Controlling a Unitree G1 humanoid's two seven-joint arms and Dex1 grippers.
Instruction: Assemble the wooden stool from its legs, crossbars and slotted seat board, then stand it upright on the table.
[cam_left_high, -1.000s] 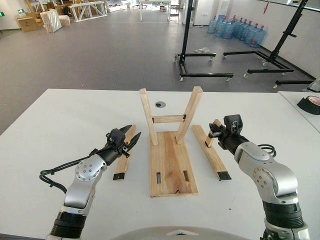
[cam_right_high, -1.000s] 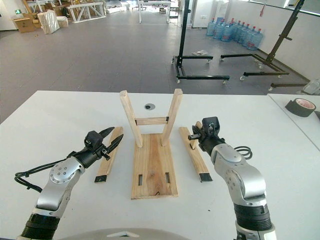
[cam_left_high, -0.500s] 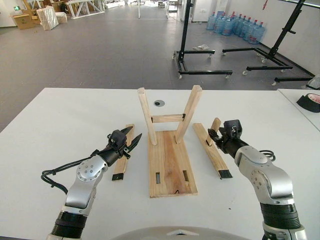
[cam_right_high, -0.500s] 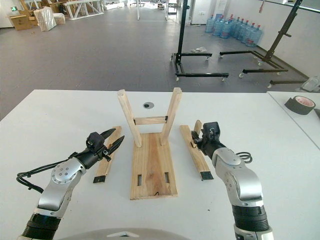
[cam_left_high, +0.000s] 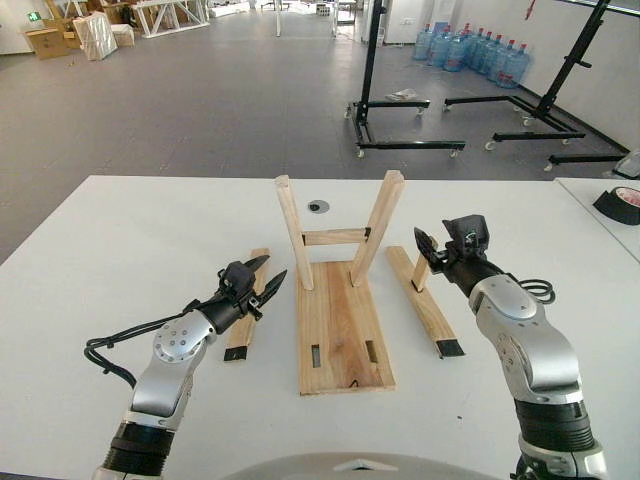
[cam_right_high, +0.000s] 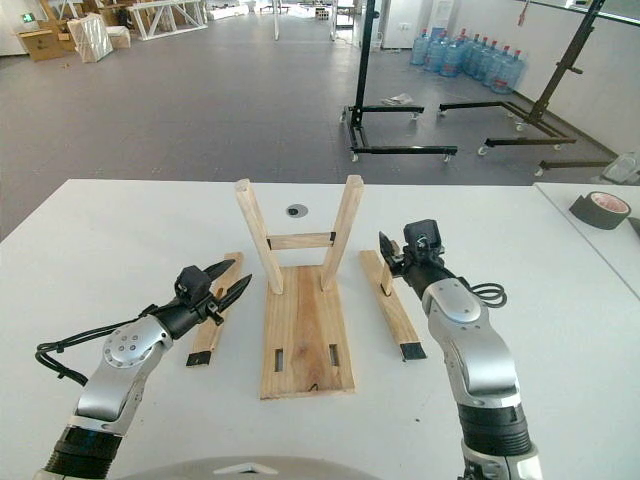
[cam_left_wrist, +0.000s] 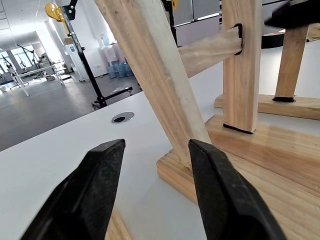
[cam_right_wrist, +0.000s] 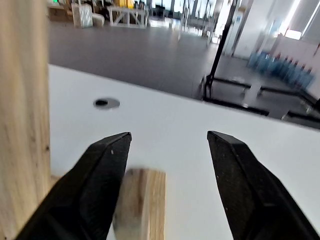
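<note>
The slotted seat board (cam_left_high: 345, 325) lies flat mid-table. Two legs (cam_left_high: 295, 232) (cam_left_high: 377, 228) stand in its far end, joined by a crossbar (cam_left_high: 336, 237). A loose leg (cam_left_high: 247, 320) lies left of the board. Another loose leg (cam_left_high: 424, 300) lies on the right, with a short crossbar (cam_left_high: 421, 270) standing upright in it. My left gripper (cam_left_high: 262, 283) is open just above the left loose leg, pointing at the standing legs (cam_left_wrist: 165, 90). My right gripper (cam_left_high: 432, 248) is open a little above the short crossbar's end (cam_right_wrist: 141, 200), holding nothing.
A tape roll (cam_left_high: 620, 205) lies at the table's far right edge. A round grommet hole (cam_left_high: 319, 207) sits behind the legs. Cables trail from both arms (cam_left_high: 110, 350) (cam_left_high: 538, 290). Black wheeled stands (cam_left_high: 410, 150) are on the floor beyond the table.
My right gripper has risen off the short crossbar and now hangs above it. The left gripper has barely moved. The head camera tilted slightly.
</note>
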